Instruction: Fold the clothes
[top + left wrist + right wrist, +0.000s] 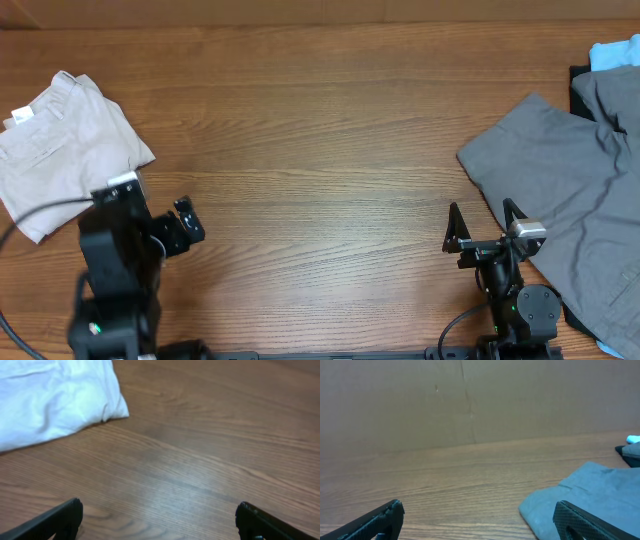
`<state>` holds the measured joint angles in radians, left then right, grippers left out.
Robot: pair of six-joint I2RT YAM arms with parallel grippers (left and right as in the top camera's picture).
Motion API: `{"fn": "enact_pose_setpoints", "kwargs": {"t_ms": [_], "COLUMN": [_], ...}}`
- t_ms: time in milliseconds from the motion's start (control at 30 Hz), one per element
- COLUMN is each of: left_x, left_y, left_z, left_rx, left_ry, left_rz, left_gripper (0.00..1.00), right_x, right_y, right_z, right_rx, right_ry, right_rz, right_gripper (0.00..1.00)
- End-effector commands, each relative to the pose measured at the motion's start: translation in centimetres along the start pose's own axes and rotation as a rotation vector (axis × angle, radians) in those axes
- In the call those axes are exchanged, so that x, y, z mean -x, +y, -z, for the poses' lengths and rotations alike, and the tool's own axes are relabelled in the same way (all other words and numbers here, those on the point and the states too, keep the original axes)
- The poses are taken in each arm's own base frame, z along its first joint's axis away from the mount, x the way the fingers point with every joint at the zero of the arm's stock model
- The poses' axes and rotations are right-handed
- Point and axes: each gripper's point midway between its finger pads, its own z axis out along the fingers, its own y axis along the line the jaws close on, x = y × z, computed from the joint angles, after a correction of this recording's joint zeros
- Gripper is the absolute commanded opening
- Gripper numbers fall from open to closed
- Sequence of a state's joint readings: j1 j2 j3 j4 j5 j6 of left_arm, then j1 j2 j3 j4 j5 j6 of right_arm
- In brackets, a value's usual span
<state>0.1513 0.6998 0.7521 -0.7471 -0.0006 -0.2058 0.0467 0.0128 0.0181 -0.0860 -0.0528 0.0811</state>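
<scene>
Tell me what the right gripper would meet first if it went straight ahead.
The right gripper would likely pass above the grey garment and table and meet the upright brown panel at the back, depth unclear.

Clothes (pixel 50 400): pale bundle up in the top-left corner, washed out nearly white here, softly creased, one rounded corner lying flat on the wood.
Table (pixel 200 460): brown wood grain fills everything else, with a light sheen across the middle.
Left gripper (pixel 157 522): jaws spread wide, only bare wood between them.
Fingers (pixel 60 520): two black tips at the bottom edge, one on each side, not touching the clothes.
</scene>
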Motion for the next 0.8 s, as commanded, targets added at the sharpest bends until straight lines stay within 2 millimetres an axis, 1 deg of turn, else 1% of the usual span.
{"fn": "enact_pose_setpoints", "kwargs": {"t_ms": [0,33,100,267,333,367,433,667,733,767], "left_x": [-2.9,-3.5,-3.8,-2.8,-2.4,-1.9,-1.5,-0.9,-0.8,-1.1], "left_y": [-0.6,-0.8,-0.9,-1.1,-1.0,-0.8,-0.7,-0.4,0.0,0.1], "left_z": [-1.1,-1.5,-1.8,-1.1,-0.6,-0.2,0.0,-0.3,-0.3,-0.5], "left_rx": [-0.09,-0.113,-0.141,-0.183,-0.17,-0.155,-0.143,-0.158,-0.124,-0.118], "left_ry": [-0.071,-0.108,-0.193,-0.399,-0.461,-0.507,-0.555,-0.743,-0.752,-0.737], "left_rz": [-0.014,-0.013,0.0,-0.01,-0.013,-0.011,-0.006,0.017,0.03,0.029], "left_gripper": [1.0,1.0,1.0,1.0,1.0,1.0,1.0,1.0,1.0,1.0], "right_x": [-0.1,-0.1,-0.1,-0.1,-0.1,-0.1,-0.1,-0.1,-0.1,-0.1], "right_y": [0.2,0.2,0.2,0.1,0.2,0.2,0.2,0.2,0.2,0.2], "right_z": [0.0,0.0,0.0,0.0,0.0,0.0,0.0,0.0,0.0,0.0], "right_rx": [0.009,0.009,0.009,0.009,0.009,0.009,0.009,0.009,0.009,0.009], "right_ry": [-0.005,-0.005,-0.005,-0.005,-0.005,-0.006,-0.006,-0.005,-0.005,-0.006], "right_rz": [0.004,0.004,0.004,0.004,0.004,0.004,0.004,0.004,0.004,0.004], "right_gripper": [1.0,1.0,1.0,1.0,1.0,1.0,1.0,1.0,1.0,1.0]}}
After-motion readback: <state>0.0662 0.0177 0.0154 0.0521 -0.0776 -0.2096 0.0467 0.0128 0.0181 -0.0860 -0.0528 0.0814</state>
